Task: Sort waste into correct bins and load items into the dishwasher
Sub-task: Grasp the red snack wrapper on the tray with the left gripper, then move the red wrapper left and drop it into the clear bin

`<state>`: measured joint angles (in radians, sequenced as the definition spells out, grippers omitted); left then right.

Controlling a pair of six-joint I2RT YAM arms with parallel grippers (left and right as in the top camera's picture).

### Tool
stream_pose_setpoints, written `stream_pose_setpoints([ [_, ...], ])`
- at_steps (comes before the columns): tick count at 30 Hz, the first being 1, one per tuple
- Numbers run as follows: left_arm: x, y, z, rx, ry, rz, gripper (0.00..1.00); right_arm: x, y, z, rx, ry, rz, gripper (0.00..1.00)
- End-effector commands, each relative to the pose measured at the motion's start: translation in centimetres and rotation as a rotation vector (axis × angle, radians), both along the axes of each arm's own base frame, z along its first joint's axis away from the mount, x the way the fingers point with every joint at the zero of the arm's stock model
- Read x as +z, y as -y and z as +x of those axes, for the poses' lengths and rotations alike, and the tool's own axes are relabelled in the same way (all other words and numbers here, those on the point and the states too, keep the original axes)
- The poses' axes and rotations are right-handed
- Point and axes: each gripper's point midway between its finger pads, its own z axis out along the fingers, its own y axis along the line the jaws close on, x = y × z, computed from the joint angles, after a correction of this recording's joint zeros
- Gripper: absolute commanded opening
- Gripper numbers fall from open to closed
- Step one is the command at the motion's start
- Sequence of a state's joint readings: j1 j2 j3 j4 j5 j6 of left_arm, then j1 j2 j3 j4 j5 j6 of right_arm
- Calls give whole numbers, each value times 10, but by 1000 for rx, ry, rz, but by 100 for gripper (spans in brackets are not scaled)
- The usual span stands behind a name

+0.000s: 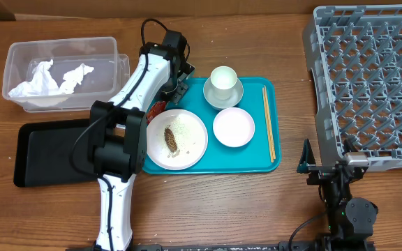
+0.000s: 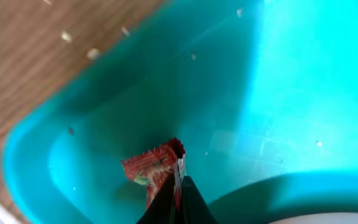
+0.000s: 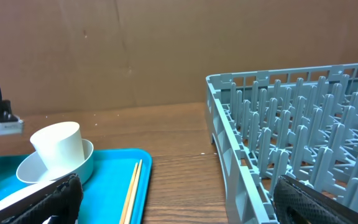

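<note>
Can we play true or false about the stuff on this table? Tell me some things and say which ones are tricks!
1. The crumpled tissues are inside the clear tub. True.
2. The dish rack is full of dishes. False: there are no dishes in it.
3. The left gripper is pinching the red wrapper. True.
4. The chopsticks are lying in the dish rack. False: they lie on the teal tray, along its right side.
5. The white cup is standing inside a pale grey-green bowl. True.
</note>
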<state>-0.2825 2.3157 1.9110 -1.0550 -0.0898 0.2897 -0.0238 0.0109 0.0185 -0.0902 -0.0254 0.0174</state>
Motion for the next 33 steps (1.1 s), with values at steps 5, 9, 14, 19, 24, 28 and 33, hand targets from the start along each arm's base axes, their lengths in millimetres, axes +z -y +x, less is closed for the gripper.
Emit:
stream_pose_setpoints([
  [5, 113, 9, 57, 173, 294, -104, 4, -2, 1, 0, -5, 4, -7, 100],
  [9, 200, -29, 83, 409, 547, -115, 4, -2, 1, 0, -5, 4, -7, 100],
  [14, 259, -84, 96, 629, 723, -202, 4, -2, 1, 0, -5, 4, -7, 100],
  [19, 252, -148, 97, 882, 735, -231, 4, -2, 1, 0, -5, 4, -7, 100],
  [24, 228, -200, 89, 1229, 689, -335, 12, -2, 1, 0, -5, 4, -7, 100],
  [28, 211, -225, 87, 1337, 634, -398, 40, -2, 1, 0, -5, 4, -7, 100],
  [33, 202, -239, 81, 1368, 611, -379, 64, -2, 1, 0, -5, 4, -7, 100],
])
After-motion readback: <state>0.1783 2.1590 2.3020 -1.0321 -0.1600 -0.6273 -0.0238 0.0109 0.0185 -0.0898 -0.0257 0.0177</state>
